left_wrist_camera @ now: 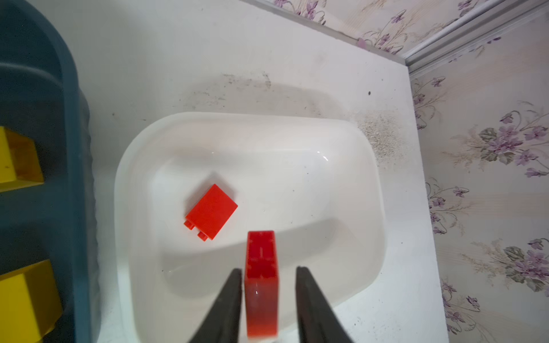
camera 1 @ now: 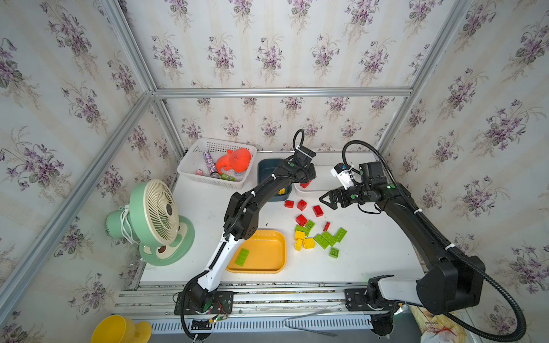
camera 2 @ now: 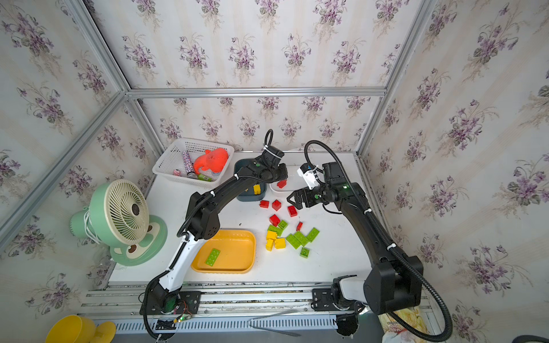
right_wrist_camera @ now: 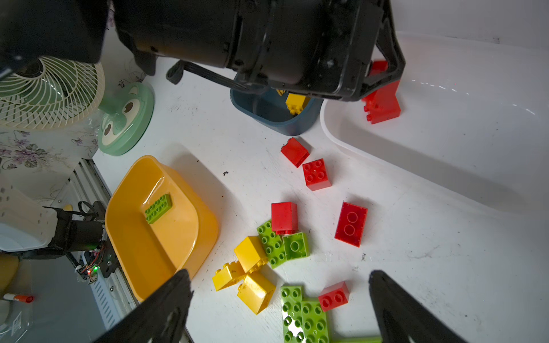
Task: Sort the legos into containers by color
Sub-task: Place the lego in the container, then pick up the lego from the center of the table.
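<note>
My left gripper (left_wrist_camera: 269, 270) hangs over the white tray (left_wrist_camera: 127, 166) with its jaws apart. A blurred red lego (left_wrist_camera: 261, 261) sits between them, against one finger and clear of the other. Another red lego (left_wrist_camera: 211, 211) lies in that tray. The teal tray (camera 1: 267, 169) holds yellow legos (left_wrist_camera: 17, 160). One green lego (camera 1: 242, 257) lies in the orange-yellow tray (camera 1: 282, 237). Loose red, green and yellow legos (camera 1: 315, 234) are scattered mid-table. My right gripper (camera 1: 325, 202) hovers open and empty above them, and its wrist view (right_wrist_camera: 279, 273) shows the same.
A white lattice basket (camera 1: 193, 166) with an orange toy (camera 1: 234, 160) stands at the back left. A green fan (camera 1: 154, 219) sits on the table's left edge. A yellow bowl (camera 1: 116, 329) lies below the front rail. Walls close in behind and on the right.
</note>
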Tool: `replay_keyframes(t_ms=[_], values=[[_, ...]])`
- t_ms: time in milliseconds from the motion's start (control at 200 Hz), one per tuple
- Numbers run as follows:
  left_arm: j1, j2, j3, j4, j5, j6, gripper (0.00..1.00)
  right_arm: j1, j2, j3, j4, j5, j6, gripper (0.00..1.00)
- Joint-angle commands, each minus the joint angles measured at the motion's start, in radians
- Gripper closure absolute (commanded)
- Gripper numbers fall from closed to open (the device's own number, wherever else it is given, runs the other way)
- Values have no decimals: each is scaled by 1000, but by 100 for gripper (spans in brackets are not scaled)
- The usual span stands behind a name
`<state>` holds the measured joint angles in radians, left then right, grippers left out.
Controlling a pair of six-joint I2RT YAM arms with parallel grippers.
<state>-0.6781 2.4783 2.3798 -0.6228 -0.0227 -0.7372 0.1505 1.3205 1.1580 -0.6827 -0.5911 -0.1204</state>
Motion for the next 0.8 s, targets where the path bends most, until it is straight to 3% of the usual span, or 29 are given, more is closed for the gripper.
replay_keyframes(t_ms=[0,175,390,640,800], values=[[11,-51,-30,31,14,28,46,1,6,20,11,-10,-4,4],[37,-243,-197,31,53,82,27,3,27,23,26,-13,-5,5],[87,-569,-563,37,157,186,9,97,102,70,37,77,-87,7],[187,-918,-955,108,335,223,1,297,254,122,107,215,-310,10],[237,-1071,-1117,129,382,228,1,350,365,135,205,200,-451,13]])
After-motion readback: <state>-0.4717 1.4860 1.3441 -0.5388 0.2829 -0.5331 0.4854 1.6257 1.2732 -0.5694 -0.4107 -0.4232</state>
